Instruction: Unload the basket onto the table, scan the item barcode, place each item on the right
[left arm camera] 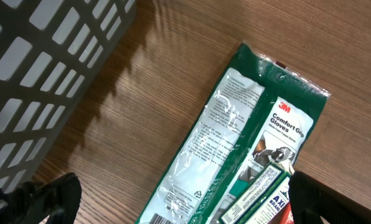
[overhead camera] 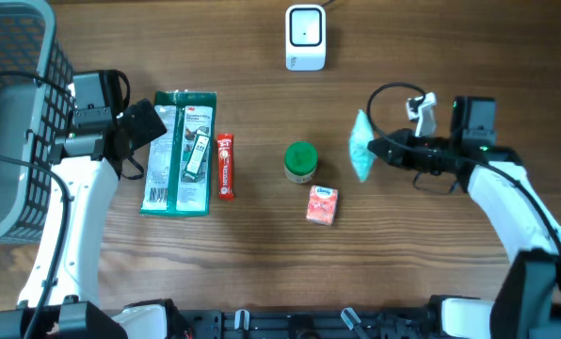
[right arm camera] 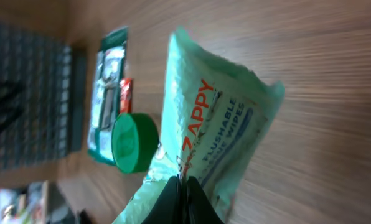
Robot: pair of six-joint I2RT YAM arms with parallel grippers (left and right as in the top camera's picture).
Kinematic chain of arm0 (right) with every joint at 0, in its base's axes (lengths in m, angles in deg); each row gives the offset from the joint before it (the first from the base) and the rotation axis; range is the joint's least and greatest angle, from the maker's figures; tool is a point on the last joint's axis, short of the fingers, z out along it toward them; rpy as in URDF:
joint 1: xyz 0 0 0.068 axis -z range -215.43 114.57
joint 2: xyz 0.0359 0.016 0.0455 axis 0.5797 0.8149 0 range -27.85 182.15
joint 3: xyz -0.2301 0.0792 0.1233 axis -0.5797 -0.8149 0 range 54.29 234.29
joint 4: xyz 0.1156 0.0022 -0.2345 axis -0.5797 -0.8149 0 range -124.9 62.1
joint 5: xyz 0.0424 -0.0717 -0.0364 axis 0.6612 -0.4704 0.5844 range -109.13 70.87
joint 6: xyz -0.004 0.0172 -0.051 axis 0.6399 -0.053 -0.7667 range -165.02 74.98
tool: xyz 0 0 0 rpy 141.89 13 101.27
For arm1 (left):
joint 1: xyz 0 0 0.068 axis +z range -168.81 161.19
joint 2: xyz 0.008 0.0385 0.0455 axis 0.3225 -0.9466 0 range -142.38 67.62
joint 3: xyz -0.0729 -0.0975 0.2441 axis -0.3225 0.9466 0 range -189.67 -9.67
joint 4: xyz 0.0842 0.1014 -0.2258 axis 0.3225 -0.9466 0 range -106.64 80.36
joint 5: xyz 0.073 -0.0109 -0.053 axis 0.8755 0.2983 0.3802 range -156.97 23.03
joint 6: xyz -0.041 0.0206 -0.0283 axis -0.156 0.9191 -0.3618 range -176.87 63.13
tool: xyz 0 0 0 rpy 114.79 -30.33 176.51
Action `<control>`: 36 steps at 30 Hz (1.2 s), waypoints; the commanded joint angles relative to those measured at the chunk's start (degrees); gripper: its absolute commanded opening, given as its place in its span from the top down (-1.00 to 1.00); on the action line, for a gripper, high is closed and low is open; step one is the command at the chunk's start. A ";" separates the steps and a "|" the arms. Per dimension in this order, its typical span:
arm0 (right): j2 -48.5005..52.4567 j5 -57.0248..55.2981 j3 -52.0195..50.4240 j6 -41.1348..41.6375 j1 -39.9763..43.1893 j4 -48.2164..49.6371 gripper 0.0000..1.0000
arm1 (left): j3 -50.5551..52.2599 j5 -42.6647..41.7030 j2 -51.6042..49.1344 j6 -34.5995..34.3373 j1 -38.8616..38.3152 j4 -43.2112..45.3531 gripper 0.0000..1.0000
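Observation:
My right gripper point(overhead camera: 376, 149) is shut on the edge of a mint-green pack of flushable wipes point(overhead camera: 360, 147), which it holds just above the table at the right. In the right wrist view the jaws point(right arm camera: 182, 194) pinch the pack's crimped seam point(right arm camera: 216, 106); no barcode shows on the printed face. A white scanner point(overhead camera: 305, 38) stands at the back centre. At the left, my left gripper point(overhead camera: 147, 124) stands open over the top corner of a green glove pack point(overhead camera: 179, 151). The left wrist view shows its fingers point(left arm camera: 56, 198) wide apart with the glove pack point(left arm camera: 248, 124) below them.
A red snack bar point(overhead camera: 225, 166) lies beside the glove pack. A green-lidded jar point(overhead camera: 300, 161) and a small tissue pack point(overhead camera: 322, 204) sit mid-table. A grey mesh basket point(overhead camera: 12, 113) stands at the far left.

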 commanded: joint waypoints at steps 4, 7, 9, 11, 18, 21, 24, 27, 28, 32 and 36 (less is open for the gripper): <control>6.64 9.84 -3.58 -0.28 0.17 7.41 0.91 | -0.17 -0.09 0.31 -0.52 0.22 0.00 -1.00; 9.49 9.84 -3.85 -0.68 0.17 8.59 0.91 | -0.17 -0.09 0.31 -0.52 0.22 0.00 -1.00; 11.28 9.86 -3.89 -0.87 0.17 9.07 0.91 | -0.15 -0.09 0.31 -0.52 0.22 0.00 -1.00; 12.44 9.86 -3.91 -1.90 0.31 9.33 0.92 | -0.17 -0.09 0.31 -0.52 0.22 0.00 -1.00; 13.11 9.57 -3.96 -4.61 2.95 8.04 0.91 | -0.17 -0.09 0.31 -0.52 0.22 0.00 -1.00; 13.11 4.81 -3.96 -4.66 4.66 6.71 0.91 | -0.15 -0.09 0.31 -0.52 0.22 0.00 -1.00; 13.14 -0.85 -4.07 -4.90 5.20 5.01 0.91 | -0.15 -0.09 0.31 -0.52 0.22 0.00 -1.00; 13.07 2.25 -4.04 -6.91 5.38 5.33 0.91 | -0.15 -0.09 0.31 -0.52 0.22 0.00 -1.00; 13.07 3.74 -4.04 -6.86 5.46 5.60 0.91 | -0.15 -0.09 0.31 -0.52 0.22 0.00 -1.00; 13.09 2.36 -4.04 -2.47 7.54 4.20 0.91 | -0.17 -0.09 0.31 -0.55 0.22 0.00 -1.00; 13.09 -8.24 -4.04 -2.25 10.32 0.39 0.92 | -0.17 -0.09 0.31 -0.52 0.22 0.00 -1.00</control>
